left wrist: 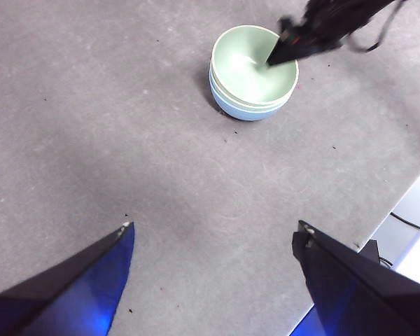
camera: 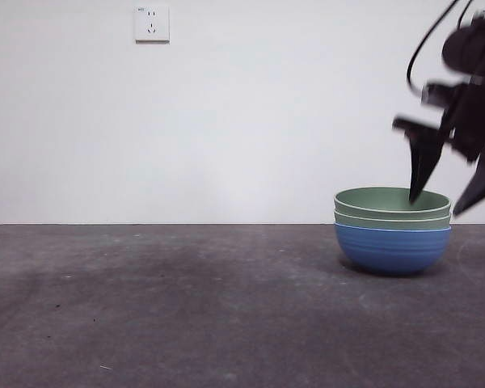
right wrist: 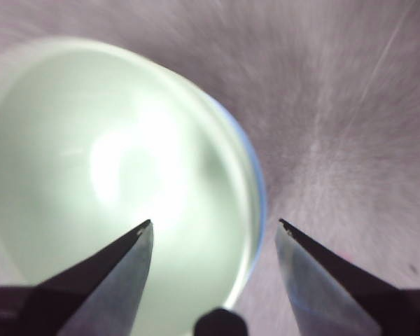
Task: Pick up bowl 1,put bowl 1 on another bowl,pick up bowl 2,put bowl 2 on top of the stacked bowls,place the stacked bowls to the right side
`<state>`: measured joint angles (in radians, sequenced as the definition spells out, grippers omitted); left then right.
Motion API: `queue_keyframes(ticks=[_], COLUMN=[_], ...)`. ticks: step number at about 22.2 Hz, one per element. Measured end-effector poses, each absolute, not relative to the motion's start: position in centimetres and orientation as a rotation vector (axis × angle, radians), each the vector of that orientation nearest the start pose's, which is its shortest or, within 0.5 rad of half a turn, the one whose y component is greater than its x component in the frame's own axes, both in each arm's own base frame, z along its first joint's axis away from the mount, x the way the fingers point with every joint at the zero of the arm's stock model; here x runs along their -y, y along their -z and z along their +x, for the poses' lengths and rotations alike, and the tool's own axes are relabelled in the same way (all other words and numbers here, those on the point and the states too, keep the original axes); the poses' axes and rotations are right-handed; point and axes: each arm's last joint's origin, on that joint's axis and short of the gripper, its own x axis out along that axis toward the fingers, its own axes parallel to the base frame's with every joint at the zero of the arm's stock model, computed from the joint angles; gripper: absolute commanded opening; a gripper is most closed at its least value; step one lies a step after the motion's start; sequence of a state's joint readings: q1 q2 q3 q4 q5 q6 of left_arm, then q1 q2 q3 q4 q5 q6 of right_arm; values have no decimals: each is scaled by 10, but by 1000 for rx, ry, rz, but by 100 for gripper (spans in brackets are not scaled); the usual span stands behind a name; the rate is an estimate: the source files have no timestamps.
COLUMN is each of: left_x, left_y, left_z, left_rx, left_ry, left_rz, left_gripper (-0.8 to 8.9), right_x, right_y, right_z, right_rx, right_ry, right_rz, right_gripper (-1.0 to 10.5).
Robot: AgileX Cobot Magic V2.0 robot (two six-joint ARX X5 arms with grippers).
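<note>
On the near stretch of the grey table (camera: pixel 186 315) nothing stands; its surface is scuffed and speckled. Farther back, at about four o'clock from the middle of the front view, sit the stacked bowls (camera: pixel 392 230), three in all: one blue ribbed bowl (camera: pixel 392 249) at the bottom and two pale green bowls nested in it, the upper one (camera: pixel 392 200) showing its rim just above the rim of the lower one (camera: pixel 392 218). The stack rests flat on the table, upright, on its right side.

Two grippers can be counted. The right gripper (camera: pixel 451 190) comes down from the two o'clock corner of the front view, dark and tilted, with its jaws part open and holding nothing. One jaw tip points down inside the top green bowl and the other hangs outside the stack's rim, so the jaws straddle the bowl's wall; I cannot tell whether either tip touches it. The right wrist view is blurred. The left gripper (left wrist: pixel 213 231) hangs well apart from the stack, high over bare table, its jaws wide apart and empty.

Beyond the table rises a plain white wall with one white socket plate (camera: pixel 152 23) at eleven o'clock. Any marking on the plate is too small to read.
</note>
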<state>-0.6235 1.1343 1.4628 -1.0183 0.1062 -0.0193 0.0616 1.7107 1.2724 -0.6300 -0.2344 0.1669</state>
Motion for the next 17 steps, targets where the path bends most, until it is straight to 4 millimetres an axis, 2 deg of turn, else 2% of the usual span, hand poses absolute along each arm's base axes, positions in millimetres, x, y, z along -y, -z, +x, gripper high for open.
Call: queue_keyframes(ticks=[2,6,11,15,17], left_x=[117,117,116,115,115], left_y=[-417,-417,-416,-414,-413], left_z=[157,157,156,155,154], left_rx=[-688,-688,-698,-726,-744], left_ry=[693,694,694,692,690], left_rz=[163,162,165,172,177], left_gripper=[381,377,377,377,376], right_x=[-27,-31,-40,-44,-44], right_y=[-258,-303,-336,-355,-361], right_z=[332,282,226,185,168], right_rx=[-1056,-1049,-1060,-1041,-1037], right_ry=[-186,-228,-305,-359,-379], right_rz=[236,189,120,85,71], right_gripper=[293,284,280,272,182])
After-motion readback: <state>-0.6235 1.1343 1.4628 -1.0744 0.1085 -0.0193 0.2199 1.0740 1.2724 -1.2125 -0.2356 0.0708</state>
